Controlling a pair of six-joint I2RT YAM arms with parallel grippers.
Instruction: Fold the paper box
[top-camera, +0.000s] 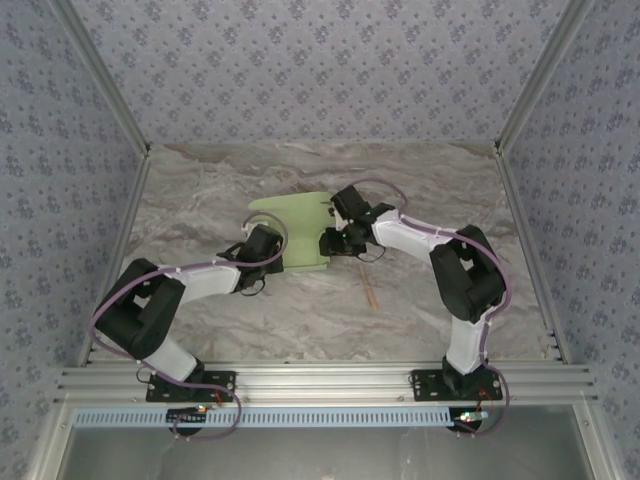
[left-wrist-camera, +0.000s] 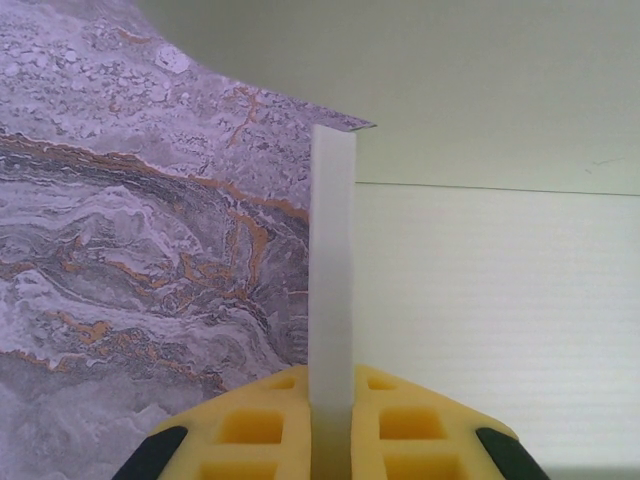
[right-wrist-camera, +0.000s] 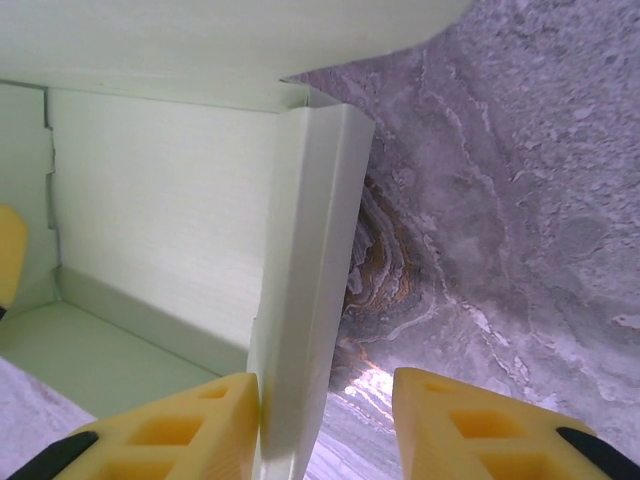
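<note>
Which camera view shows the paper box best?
The top external view: it shows most of the box and its outline at once. The left wrist view shows one wall edge pinched in the left gripper; the right wrist view shows an inner corner close up.

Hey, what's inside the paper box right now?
Seen from the right wrist, the paper box holds nothing: just its bare green floor and walls. The table beneath that floor is covered, and the interior's far left runs out of frame.
</note>
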